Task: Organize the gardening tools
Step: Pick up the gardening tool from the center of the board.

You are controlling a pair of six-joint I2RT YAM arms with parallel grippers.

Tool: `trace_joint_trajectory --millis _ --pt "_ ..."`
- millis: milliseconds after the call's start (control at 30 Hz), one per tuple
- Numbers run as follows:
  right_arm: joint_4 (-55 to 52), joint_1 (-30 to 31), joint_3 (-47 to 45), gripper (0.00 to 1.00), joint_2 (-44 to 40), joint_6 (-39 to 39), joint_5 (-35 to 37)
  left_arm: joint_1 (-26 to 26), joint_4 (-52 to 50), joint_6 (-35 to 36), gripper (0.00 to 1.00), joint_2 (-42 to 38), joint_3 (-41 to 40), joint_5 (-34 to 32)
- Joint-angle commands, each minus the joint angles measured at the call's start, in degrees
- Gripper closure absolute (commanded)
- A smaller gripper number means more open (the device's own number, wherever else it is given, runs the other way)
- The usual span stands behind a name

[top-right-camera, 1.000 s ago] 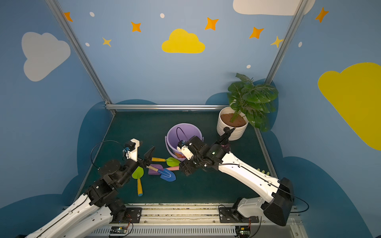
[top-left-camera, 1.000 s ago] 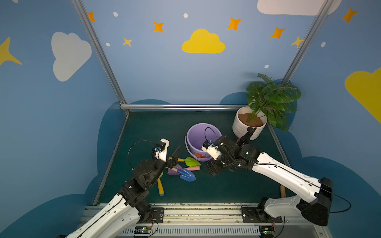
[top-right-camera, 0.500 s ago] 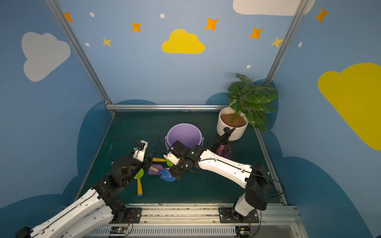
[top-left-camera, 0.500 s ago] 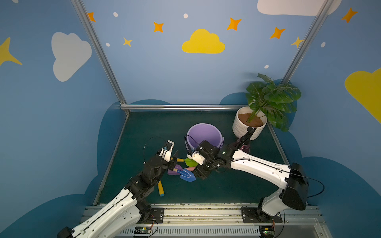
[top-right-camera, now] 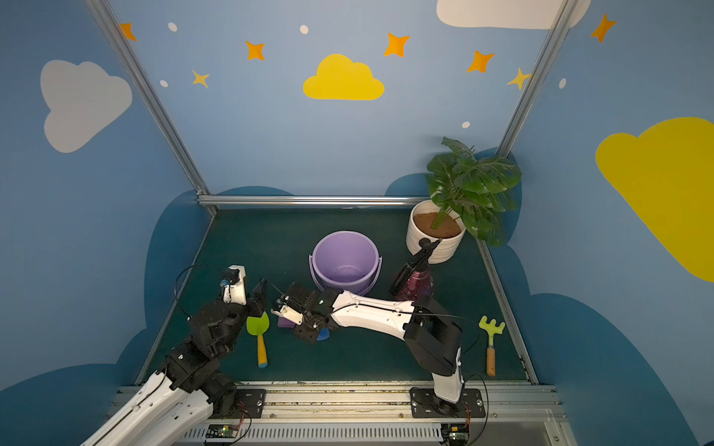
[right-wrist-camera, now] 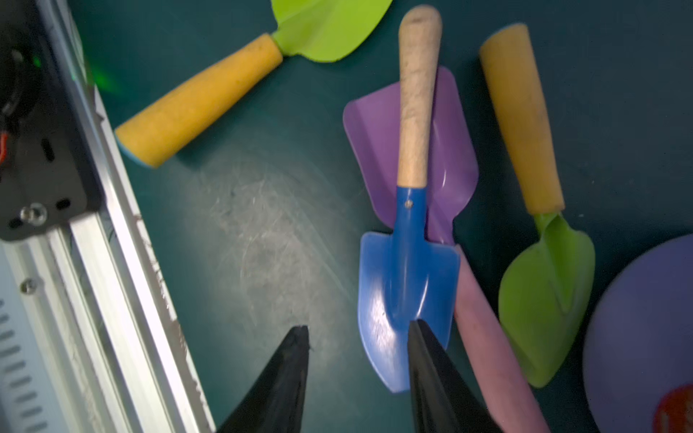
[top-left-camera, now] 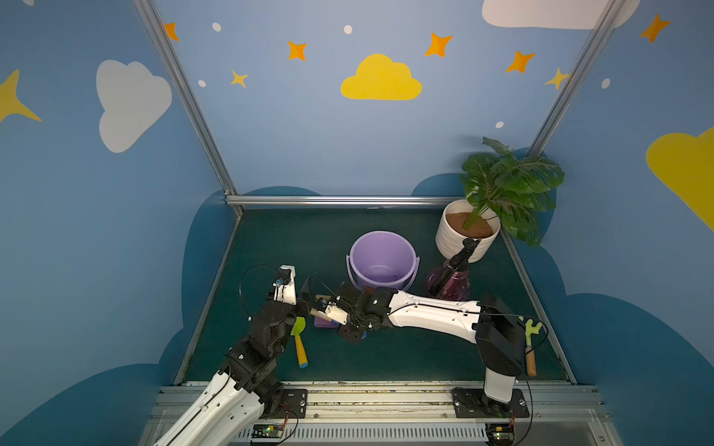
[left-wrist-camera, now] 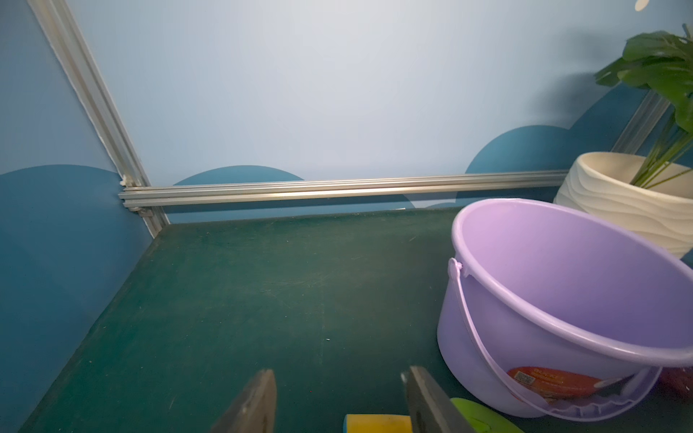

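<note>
Several toy trowels lie in a pile in front of the lilac bucket (top-left-camera: 382,258). The right wrist view shows a blue trowel (right-wrist-camera: 407,285) lying across a purple trowel (right-wrist-camera: 450,150) with a pink handle (right-wrist-camera: 487,337). A lime-green trowel (right-wrist-camera: 547,300) lies beside them, another (right-wrist-camera: 330,26) farther off. My right gripper (right-wrist-camera: 358,330) hangs open over the pile, one finger above the blue blade's edge. My left gripper (left-wrist-camera: 339,371) is open low over the mat, a yellow handle end (left-wrist-camera: 377,423) between its fingers. The pink spray bottle (top-left-camera: 450,278) stands right of the bucket.
A white ribbed plant pot (top-left-camera: 463,235) stands in the back right corner. A lime-green rake (top-left-camera: 530,343) lies at the mat's right edge. One lime-green trowel (top-right-camera: 258,328) lies beside the left arm. The two grippers are close together in front of the bucket.
The right arm swung left from the bucket and came down over the trowel pile, its jaws narrowing. The left gripper drew back a little from the pile, still open.
</note>
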Motion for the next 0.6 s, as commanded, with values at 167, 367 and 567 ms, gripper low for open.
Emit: trace_joint_trajectory --millis 167,367,567 --pt "7.79 -1.47 4.84 0.64 6.71 -1.59 1.42 0.2 -3.78 -3.66 0.39 -4.74 -1.25 -5.75" --pt "9.13 -1.92 6.75 0.66 10.89 -1.01 0.79 0.16 -4.33 -4.39 0.37 -6.25 -1.54 -7.45" --pt "10.84 -2.96 6.67 0.69 12.92 0.77 1.29 0.26 -4.02 -4.54 0.36 -6.15 -1.54 -7.32"
